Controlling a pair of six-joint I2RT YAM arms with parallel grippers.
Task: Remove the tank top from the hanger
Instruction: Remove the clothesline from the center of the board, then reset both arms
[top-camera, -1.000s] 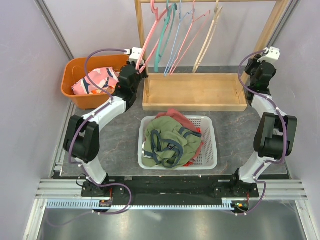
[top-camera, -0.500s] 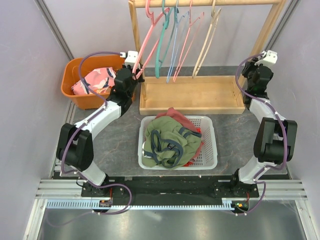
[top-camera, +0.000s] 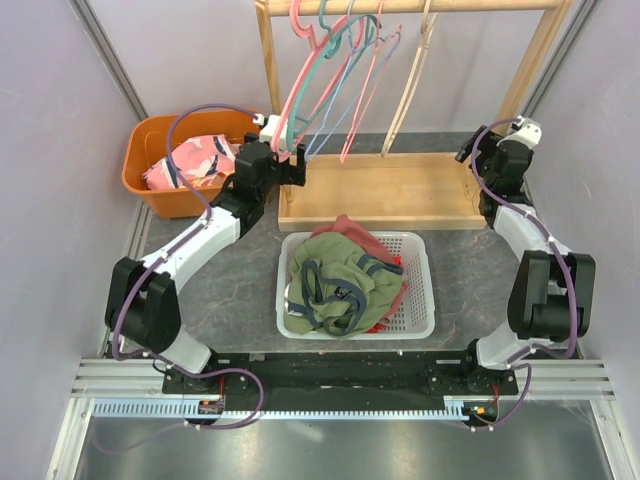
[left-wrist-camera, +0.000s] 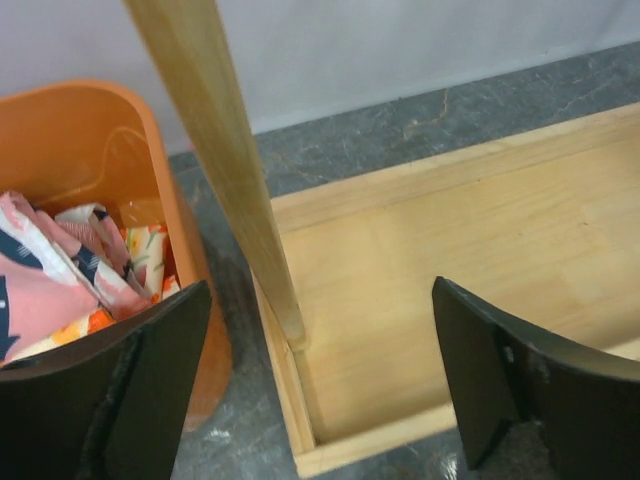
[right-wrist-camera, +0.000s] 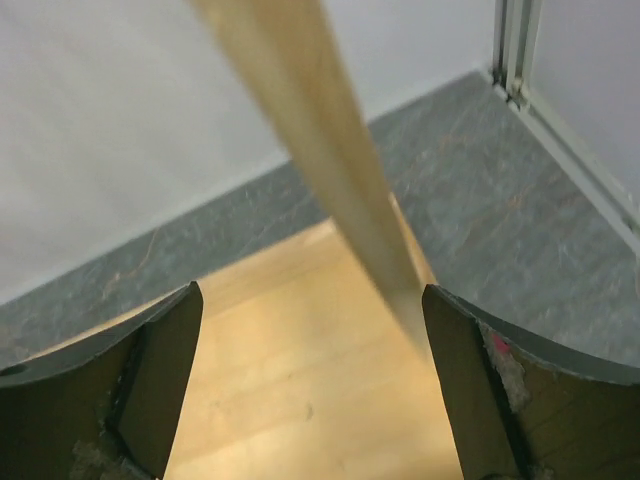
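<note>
An olive green tank top with navy trim lies crumpled in the white basket, on no hanger. Several bare hangers in pink, teal, blue and cream hang tilted from the wooden rack's rail. My left gripper is open, its fingers on either side of the rack's left post without touching it. My right gripper is open too, with the right post between its fingers, close to the right one. Neither holds anything.
The rack's wooden base tray lies behind the basket. An orange bin with pink patterned clothes stands at the back left, beside the left post. A red garment lies under the green one.
The left gripper went from shut, the right one from partly open, to wide open. The left gripper moved down to the rack's left post, the right one down-left to the right post. The hangers swung left.
</note>
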